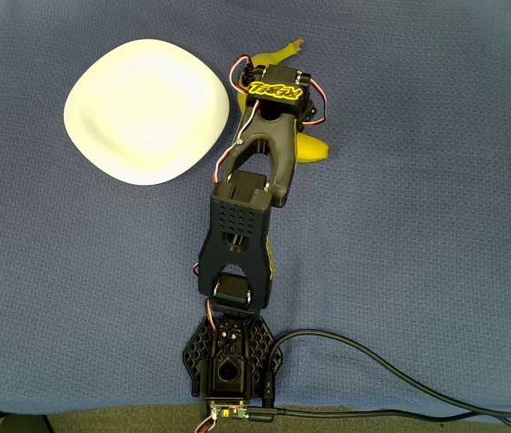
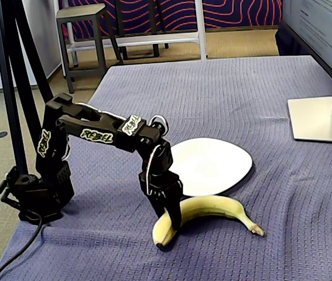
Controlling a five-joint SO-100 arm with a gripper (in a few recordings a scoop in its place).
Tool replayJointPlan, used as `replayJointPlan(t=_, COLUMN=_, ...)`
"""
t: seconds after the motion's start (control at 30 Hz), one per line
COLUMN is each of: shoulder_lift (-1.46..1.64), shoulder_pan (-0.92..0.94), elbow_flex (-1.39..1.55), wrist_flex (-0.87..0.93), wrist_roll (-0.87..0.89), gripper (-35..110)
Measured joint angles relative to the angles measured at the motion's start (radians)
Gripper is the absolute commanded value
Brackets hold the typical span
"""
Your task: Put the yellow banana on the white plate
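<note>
Overhead view, banana: the yellow banana (image 1: pixel 312 147) is seen lying on the blue cloth (image 1: pixel 435 225), mostly covered by the arm's wrist; its stem end shows above the wrist, its blunt end to the right of it.
Overhead view, plate: the white plate (image 1: pixel 147 108) is seen left of the banana, near it but apart, with nothing on it.
Overhead view, claw: the fingers are hidden under the wrist housing; their state cannot be told here.
Fixed view, claw: the gripper (image 2: pixel 171 215) is seen lowered over the banana (image 2: pixel 212 208) near its blunt end, fingers pointing down on either side of the fruit. Whether they are pressed on it or merely straddling it cannot be told.
Fixed view, plate: the plate (image 2: pixel 212 164) is seen just behind the banana, its near rim close to the fruit's back.
Step in hand: judged to be the grasp, before any lift.
Recommendation, grip: contact on both sides should be confirmed before lifting; the hold sits off-centre, so the long stem end is likely to droop or swing.
Recommendation, transfer: a lift high enough for the drooping end to clear the rim is advised, then a short carry and a low release over the plate's middle.
</note>
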Motion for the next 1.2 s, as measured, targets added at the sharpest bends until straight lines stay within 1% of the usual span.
replayJointPlan(t=0.27, shoulder_lift=0.005, shoulder_pan=0.0, elbow_flex=-0.015, wrist_flex=0.02, wrist_roll=0.034, gripper=0)
replayJointPlan(t=0.77, shoulder_lift=0.098, shoulder_pan=0.002, elbow_flex=-0.043, wrist_flex=0.14, wrist_roll=0.041, gripper=0)
replayJointPlan(t=1.2, shoulder_lift=0.215, shoulder_pan=-0.005, elbow_flex=-0.087, wrist_flex=0.175, wrist_roll=-0.043, gripper=0)
